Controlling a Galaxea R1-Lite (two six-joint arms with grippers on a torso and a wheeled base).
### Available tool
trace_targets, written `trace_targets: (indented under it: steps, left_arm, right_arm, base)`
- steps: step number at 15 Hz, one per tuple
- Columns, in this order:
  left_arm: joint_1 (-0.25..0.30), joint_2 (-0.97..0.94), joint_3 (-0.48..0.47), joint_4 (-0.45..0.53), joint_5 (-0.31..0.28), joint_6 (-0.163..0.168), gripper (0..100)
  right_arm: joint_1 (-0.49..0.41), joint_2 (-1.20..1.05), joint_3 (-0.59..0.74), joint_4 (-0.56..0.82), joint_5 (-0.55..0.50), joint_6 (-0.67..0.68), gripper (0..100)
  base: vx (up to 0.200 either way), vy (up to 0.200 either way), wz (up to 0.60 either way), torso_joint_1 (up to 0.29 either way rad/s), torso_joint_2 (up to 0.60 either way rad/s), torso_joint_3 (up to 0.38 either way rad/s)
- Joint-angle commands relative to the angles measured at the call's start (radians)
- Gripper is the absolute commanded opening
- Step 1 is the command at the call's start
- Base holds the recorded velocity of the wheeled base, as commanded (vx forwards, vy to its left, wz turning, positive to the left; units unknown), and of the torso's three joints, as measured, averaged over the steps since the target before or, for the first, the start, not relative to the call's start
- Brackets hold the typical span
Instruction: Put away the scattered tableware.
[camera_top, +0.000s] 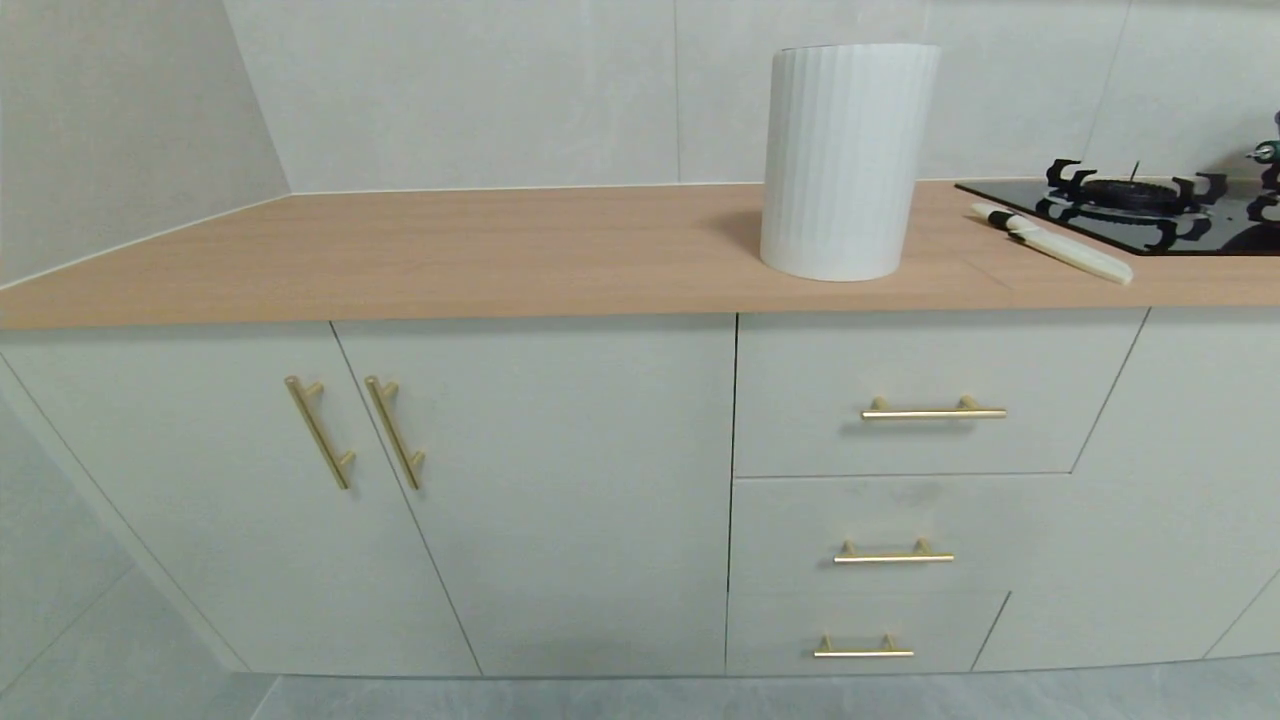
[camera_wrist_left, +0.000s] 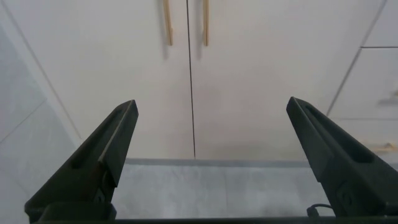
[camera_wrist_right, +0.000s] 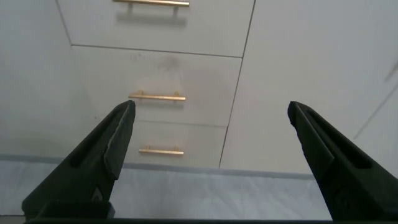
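Low before the cupboard doors (camera_wrist_left: 261, 81), left gripper (camera_wrist_left: 211, 104) spread wide, holding nothing. On the counter (camera_top: 450, 250), a tall white ribbed pot (camera_top: 845, 160); right of it, apart, a cream knife (camera_top: 1052, 243) at the stove's (camera_top: 1130, 212) edge. Before the drawers (camera_wrist_right: 155, 78), right gripper (camera_wrist_right: 210, 106) equally wide, holding nothing.

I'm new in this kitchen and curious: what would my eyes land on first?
The tall white ribbed container stands out most, upright on the wooden counter. To its right, a pale utensil lies at the near corner of the black stove. Below, gold handles shine on the pale drawers.
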Motion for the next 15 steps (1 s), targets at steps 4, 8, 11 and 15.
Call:
trace_targets:
  steps: [4, 8, 11, 15]
  left_arm:
    - [-0.001, 0.000, 0.000, 0.001, 0.001, 0.000, 100]
    - [0.000, 0.000, 0.000, 0.001, 0.001, 0.000, 100]
    - [0.000, 0.000, 0.000, -0.001, 0.001, 0.000, 100]
    - [0.000, 0.000, 0.000, -0.001, 0.001, 0.000, 100]
  right_arm:
    - [0.000, 0.003, 0.000, -0.001, 0.000, -0.001, 100]
    - [0.000, 0.003, 0.000, -0.001, 0.000, -0.001, 100]
    - [0.000, 0.003, 0.000, -0.001, 0.000, -0.001, 100]
    - [0.000, 0.003, 0.000, -0.001, 0.000, 0.000, 100]
  base:
    - [0.200, 0.000, 0.00, 0.000, 0.00, 0.002]
    - [0.200, 0.000, 0.00, 0.001, 0.00, 0.001]
    - [0.133, 0.000, 0.00, -0.002, 0.00, 0.003]
    - [0.000, 0.000, 0.00, 0.000, 0.00, 0.000]
